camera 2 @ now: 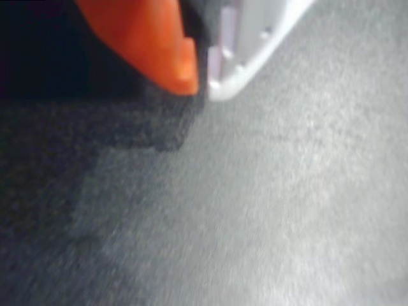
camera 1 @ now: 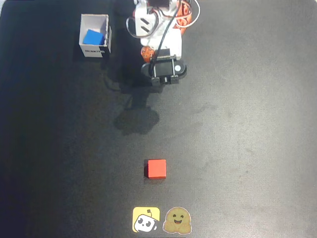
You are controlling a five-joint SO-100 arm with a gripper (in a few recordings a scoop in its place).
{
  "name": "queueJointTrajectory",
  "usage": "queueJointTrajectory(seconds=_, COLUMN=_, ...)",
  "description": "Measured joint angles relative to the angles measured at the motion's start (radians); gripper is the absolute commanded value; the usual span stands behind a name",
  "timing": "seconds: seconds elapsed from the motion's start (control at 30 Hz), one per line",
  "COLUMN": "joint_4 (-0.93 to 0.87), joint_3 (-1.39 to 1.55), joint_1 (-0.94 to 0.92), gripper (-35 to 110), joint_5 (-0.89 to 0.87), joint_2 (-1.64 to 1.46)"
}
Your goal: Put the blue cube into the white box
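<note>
The blue cube (camera 1: 93, 37) lies inside the white box (camera 1: 85, 25) at the top left of the overhead view, tilted against the box's walls. A dark label shows on the box's near side. The white and orange arm (camera 1: 161, 44) is folded near the top centre, to the right of the box and apart from it. In the wrist view my gripper (camera 2: 203, 80) hangs above the bare dark mat, its orange finger (camera 2: 159, 44) and white finger (camera 2: 255, 32) meeting at the tips with nothing between them.
A red cube (camera 1: 156, 168) sits on the black mat (camera 1: 247, 124) below the arm, in the lower middle. Two stickers, a yellow one (camera 1: 146, 219) and a brown one (camera 1: 177, 220), lie at the bottom edge.
</note>
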State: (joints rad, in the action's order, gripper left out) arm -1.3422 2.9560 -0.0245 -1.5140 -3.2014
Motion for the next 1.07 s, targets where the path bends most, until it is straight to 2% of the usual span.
queueJointTrajectory(seconds=1.07, joint_4=0.000, joint_3=0.002, joint_1=-0.018, gripper=0, joint_5=-0.034, joint_2=0.009)
